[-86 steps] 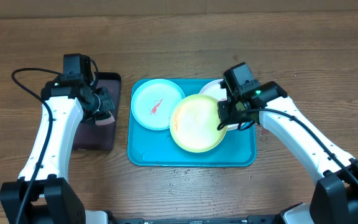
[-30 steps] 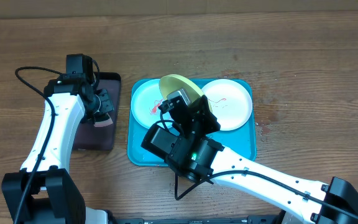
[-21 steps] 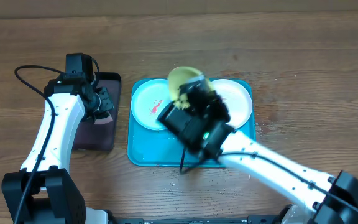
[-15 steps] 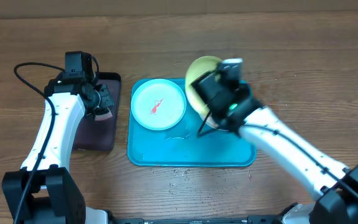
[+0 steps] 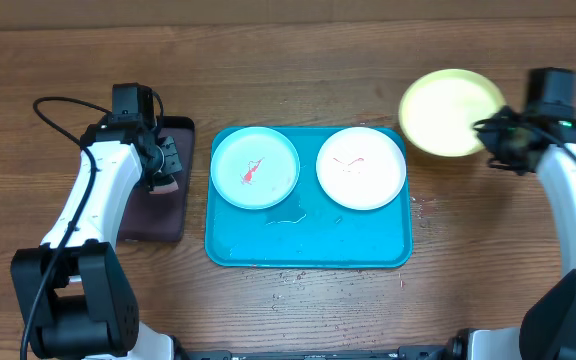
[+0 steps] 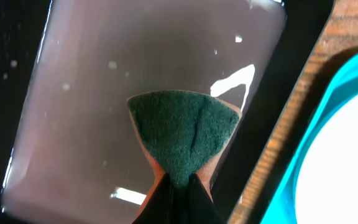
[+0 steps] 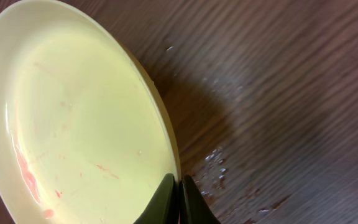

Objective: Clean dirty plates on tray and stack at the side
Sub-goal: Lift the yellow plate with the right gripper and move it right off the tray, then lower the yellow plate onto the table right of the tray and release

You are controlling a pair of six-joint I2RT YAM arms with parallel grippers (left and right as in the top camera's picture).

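The turquoise tray (image 5: pixel 308 250) holds a pale blue plate (image 5: pixel 255 167) with a red smear on the left and a white plate (image 5: pixel 361 167) with faint red marks on the right. My right gripper (image 5: pixel 492 150) is shut on the rim of the yellow-green plate (image 5: pixel 448 112), held over the bare table right of the tray; the right wrist view shows the plate (image 7: pixel 79 118) with faint red smears, its rim pinched by my right gripper (image 7: pixel 179 182). My left gripper (image 5: pixel 166 178) is shut on a green-faced sponge (image 6: pixel 184 134) over the dark tray (image 5: pixel 153 215).
The dark tray (image 6: pixel 55 93) holds shallow liquid and sits left of the turquoise tray, whose edge shows in the left wrist view (image 6: pixel 328 106). Water drops and small reddish specks lie on the wood (image 7: pixel 229 168) beside the held plate. A wet patch (image 5: pixel 293 215) lies on the turquoise tray's floor.
My right arm swung the yellow-green plate up off the tray and across to the table on the right, uncovering the white plate. The left arm stayed over the dark tray with the sponge.
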